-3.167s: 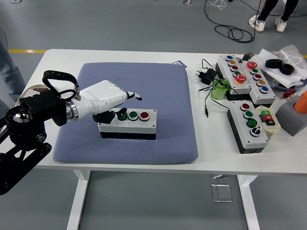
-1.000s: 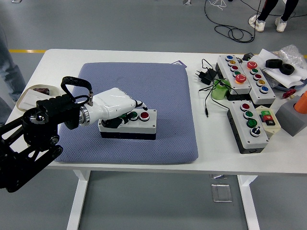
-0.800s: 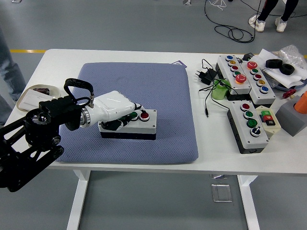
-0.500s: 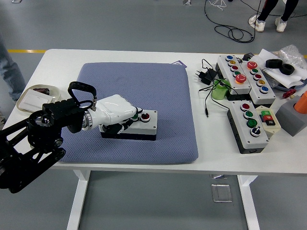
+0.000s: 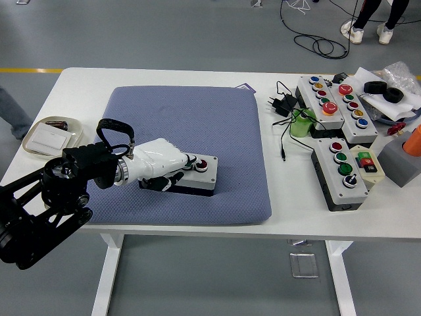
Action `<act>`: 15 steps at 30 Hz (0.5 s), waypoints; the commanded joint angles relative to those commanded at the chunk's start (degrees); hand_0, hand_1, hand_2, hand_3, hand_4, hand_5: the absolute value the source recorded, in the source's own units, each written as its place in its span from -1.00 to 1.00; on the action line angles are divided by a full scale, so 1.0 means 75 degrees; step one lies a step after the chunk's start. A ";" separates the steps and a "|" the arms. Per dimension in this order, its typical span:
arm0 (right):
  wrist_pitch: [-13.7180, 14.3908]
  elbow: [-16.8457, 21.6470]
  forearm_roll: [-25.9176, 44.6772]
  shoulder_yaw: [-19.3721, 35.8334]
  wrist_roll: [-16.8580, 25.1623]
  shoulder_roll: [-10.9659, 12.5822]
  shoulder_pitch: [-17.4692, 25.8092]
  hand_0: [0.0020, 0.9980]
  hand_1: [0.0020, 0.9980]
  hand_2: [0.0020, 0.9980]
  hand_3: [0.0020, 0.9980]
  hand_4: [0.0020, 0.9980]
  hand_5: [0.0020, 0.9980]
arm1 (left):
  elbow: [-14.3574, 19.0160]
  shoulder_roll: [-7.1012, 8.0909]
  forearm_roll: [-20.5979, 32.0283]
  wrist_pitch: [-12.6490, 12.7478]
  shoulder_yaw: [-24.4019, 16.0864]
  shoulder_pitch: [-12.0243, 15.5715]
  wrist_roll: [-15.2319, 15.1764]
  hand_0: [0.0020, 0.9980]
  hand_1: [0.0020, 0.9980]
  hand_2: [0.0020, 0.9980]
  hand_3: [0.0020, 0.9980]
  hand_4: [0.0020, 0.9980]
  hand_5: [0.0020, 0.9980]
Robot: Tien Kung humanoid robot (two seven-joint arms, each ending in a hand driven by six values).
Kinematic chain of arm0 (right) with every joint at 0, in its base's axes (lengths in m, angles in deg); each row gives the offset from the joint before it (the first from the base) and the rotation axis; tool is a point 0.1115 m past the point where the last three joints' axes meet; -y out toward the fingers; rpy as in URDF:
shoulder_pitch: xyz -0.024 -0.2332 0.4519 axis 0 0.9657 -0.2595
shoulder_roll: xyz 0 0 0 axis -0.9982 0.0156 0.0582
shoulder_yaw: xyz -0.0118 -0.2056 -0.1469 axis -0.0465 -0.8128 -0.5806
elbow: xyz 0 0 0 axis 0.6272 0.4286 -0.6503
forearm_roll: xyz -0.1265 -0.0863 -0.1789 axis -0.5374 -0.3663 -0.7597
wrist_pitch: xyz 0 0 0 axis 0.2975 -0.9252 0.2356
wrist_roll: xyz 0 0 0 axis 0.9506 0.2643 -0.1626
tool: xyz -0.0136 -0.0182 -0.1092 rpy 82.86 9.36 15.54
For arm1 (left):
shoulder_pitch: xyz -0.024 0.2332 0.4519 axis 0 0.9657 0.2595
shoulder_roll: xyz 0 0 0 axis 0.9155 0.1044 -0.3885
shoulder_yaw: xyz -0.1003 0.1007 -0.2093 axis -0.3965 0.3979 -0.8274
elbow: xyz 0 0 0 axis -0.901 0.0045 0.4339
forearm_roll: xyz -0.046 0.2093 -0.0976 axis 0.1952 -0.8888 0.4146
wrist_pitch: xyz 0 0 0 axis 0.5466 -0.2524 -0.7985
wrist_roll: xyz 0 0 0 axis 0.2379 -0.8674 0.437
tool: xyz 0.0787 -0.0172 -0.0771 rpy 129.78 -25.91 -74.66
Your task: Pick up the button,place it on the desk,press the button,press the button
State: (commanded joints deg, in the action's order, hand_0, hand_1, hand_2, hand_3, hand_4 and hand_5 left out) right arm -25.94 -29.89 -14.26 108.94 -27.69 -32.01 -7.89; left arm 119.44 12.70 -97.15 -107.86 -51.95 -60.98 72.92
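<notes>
A white and black button box (image 5: 201, 178) lies on the blue mat (image 5: 197, 112), a little left of the table's middle. Only its red button (image 5: 203, 164) and right end show. My left hand (image 5: 164, 168), white with a black arm, covers the box's left part. Its fingers curl over the top and the thumb (image 5: 160, 184) wraps the near side, but it does not grip the box. The box sits slightly turned on the mat. The right arm is out of view.
At the right stand a small button box (image 5: 342, 172) and a long button panel (image 5: 332, 100), with a black adapter and cables (image 5: 281, 104) and a green object (image 5: 301, 125). A grey block (image 5: 402, 157) is at the right edge, a small tray (image 5: 51, 133) at the left.
My left hand slid rightward and lower over the box, covering the green buttons. The box shifted slightly toward the near edge and turned.
</notes>
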 joint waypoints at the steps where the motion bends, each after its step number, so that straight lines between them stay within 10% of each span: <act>1: -0.0001 0.0000 -0.0002 0.0001 0.0000 -0.0001 -0.0007 0.28 -0.09 0.22 0.13 -0.40 -0.53 | 0.0047 0.0018 0.0000 -0.0003 -0.0100 0.0018 -0.0037 -0.94 -1.00 -0.94 0.67 -0.57 -1.00; 2: -0.0001 0.0000 -0.0005 0.0003 0.0000 -0.0002 -0.0011 0.28 -0.09 0.22 0.13 -0.40 -0.53 | 0.0074 0.0029 0.0000 -0.0006 -0.0162 0.0029 -0.0059 -0.94 -1.00 -0.94 0.67 -0.57 -1.00; 3: -0.0003 0.0000 -0.0008 0.0002 0.0001 -0.0002 -0.0015 0.28 -0.09 0.22 0.13 -0.40 -0.53 | 0.0127 0.0044 0.0000 -0.0042 -0.0258 0.0052 -0.0059 -0.95 -0.91 -0.78 0.79 0.91 0.49; 8: -0.0003 0.0000 -0.0014 0.0015 0.0003 -0.0003 -0.0006 0.28 -0.09 0.22 0.13 -0.40 -0.53 | 0.0563 0.0127 0.0019 -0.0126 -0.0984 0.0206 -0.0005 -0.95 -0.91 -0.78 0.79 0.91 0.49; 9: -0.0001 0.0000 0.0001 0.0007 0.0005 -0.0002 0.0000 0.28 -0.09 0.22 0.13 -0.40 -0.53 | 0.0657 0.0142 0.0047 -0.0111 -0.1163 0.0240 0.0012 -0.88 -0.61 -0.50 0.85 0.95 1.00; 14: -0.0002 0.0000 0.0010 -0.0004 0.0008 0.0003 0.0020 0.28 -0.09 0.22 0.13 -0.40 -0.53 | 0.0737 0.0121 0.0813 0.0260 -0.1814 0.0403 0.0144 -0.88 -0.61 -0.50 0.85 0.95 1.00; 15: 0.0001 0.0000 0.0032 -0.0016 0.0009 0.0003 0.0025 0.27 -0.09 0.22 0.13 -0.40 -0.53 | 0.0676 0.0097 0.1090 0.0459 -0.1971 0.0435 0.0200 -0.50 -0.17 -0.07 0.88 0.93 1.00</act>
State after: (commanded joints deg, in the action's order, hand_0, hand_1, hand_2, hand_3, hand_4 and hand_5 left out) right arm -25.93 -29.89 -14.02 108.82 -27.63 -31.99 -7.70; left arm 124.51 13.42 -88.97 -104.42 -66.74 -57.72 74.42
